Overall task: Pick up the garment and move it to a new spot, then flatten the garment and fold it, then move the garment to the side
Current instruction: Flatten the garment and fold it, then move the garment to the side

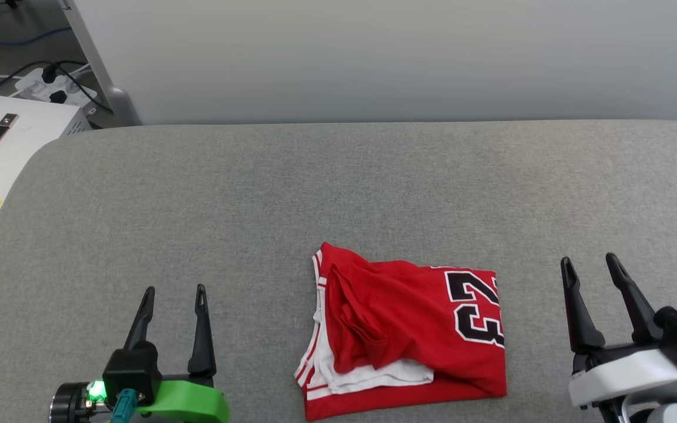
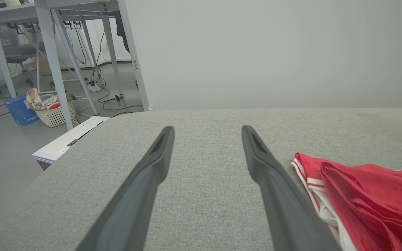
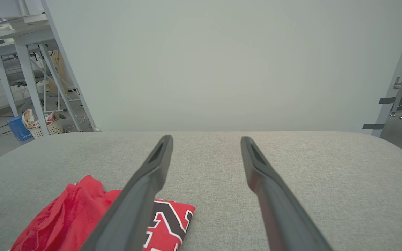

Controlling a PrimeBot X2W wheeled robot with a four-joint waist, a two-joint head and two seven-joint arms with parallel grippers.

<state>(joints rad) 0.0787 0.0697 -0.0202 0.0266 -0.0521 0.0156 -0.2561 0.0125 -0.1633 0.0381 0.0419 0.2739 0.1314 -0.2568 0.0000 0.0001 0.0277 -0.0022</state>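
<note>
The garment (image 1: 409,335) lay folded in a rough bundle between the left gripper (image 1: 175,289) and right gripper (image 1: 588,258), both spread open and empty, so probably only the move aside remained.

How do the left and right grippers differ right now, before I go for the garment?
The left gripper sits on a green mount with a lit green light; the right gripper sits on a white mount. The left one points nearly straight up the head view; the right one leans leftward. Both are open, empty and beside the garment, one on each side, not touching it.
</note>
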